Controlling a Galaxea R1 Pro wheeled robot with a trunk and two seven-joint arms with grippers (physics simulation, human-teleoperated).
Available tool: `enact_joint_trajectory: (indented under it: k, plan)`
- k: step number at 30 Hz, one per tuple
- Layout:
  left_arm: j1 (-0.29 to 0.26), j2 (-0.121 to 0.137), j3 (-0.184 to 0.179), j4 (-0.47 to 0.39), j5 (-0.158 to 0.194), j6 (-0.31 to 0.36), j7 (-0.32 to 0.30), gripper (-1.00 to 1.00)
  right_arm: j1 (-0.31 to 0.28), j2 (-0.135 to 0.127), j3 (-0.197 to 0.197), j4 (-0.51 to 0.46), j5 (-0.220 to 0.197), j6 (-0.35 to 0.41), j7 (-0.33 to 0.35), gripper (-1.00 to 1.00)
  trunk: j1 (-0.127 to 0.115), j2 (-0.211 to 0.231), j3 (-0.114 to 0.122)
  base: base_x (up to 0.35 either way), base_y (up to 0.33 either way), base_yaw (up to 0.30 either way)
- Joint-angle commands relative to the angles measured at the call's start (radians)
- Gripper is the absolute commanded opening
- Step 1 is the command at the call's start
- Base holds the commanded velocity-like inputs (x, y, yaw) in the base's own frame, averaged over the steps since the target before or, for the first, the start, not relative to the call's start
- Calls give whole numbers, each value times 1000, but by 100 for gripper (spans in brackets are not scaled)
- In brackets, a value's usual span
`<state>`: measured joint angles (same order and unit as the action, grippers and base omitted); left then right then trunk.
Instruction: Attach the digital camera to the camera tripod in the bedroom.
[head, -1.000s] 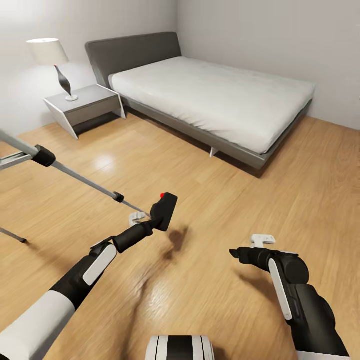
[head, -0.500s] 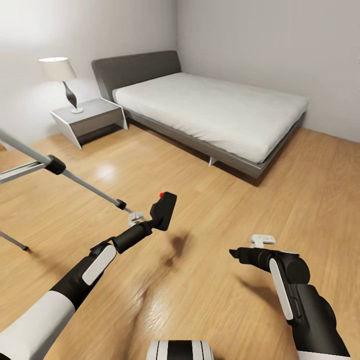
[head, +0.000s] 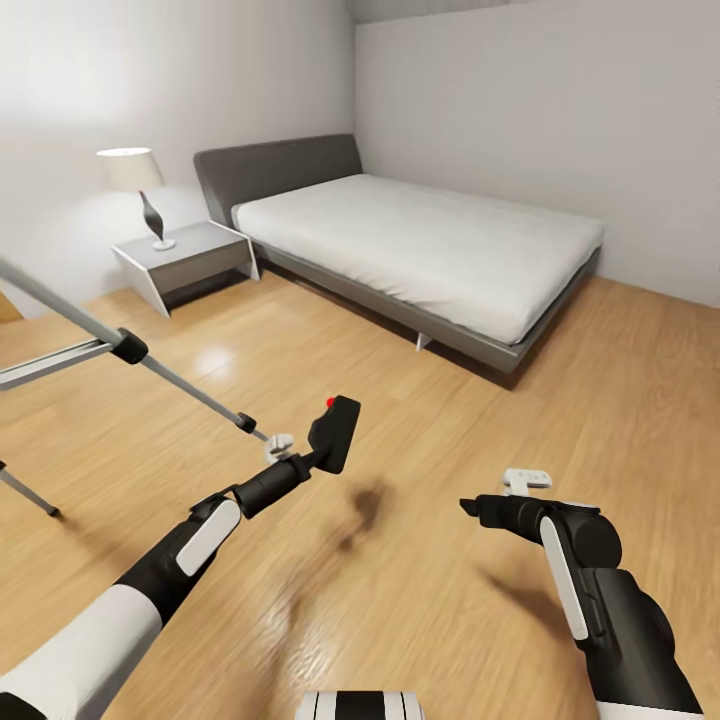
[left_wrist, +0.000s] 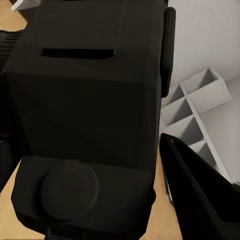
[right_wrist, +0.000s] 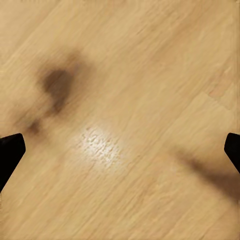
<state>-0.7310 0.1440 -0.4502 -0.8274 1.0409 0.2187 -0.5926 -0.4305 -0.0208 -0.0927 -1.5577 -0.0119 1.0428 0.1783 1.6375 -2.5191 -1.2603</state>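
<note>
My left gripper (head: 312, 457) is shut on the digital camera (head: 333, 433), a small matte-black box with a red button on top, held above the wood floor. Up close, the left wrist view gives the camera body (left_wrist: 85, 115) with one black finger (left_wrist: 200, 195) beside it. Thin silver legs of the camera tripod (head: 130, 348), with black joints, slant in from the head view's left edge; one leg tip ends just left of the camera. The tripod head is out of view. My right gripper (head: 468, 506) hovers open over bare floor, its fingertips (right_wrist: 10, 150) far apart.
A low grey bed (head: 430, 240) with a white mattress stands against the far wall. A grey nightstand (head: 185, 255) with a white lamp (head: 135, 180) sits left of it. Light wood floor (head: 420, 420) stretches between me and the bed.
The head view has tilted upward, so bed, nightstand and tripod legs sit lower in the picture. My left arm has shifted slightly right and down in the picture, my right arm keeps its pose, the camera still in the left gripper.
</note>
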Motion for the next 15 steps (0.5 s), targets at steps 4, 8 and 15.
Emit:
enact_joint_trajectory:
  k: [4,8,15]
  plan:
    - [-1,-9,-2,20,9,7,4,-100,-1,0,1,-1,-1,4,3,100,-2,1,15,0,0,0]
    - [-1,-36,-2,38,1,6,8,-100,-1,-1,3,-1,-2,4,3,100,-4,2,30,0,0,0]
    - [-1,-66,-2,47,-6,0,11,-100,-1,-1,5,0,-1,4,3,100,-7,3,57,0,0,0]
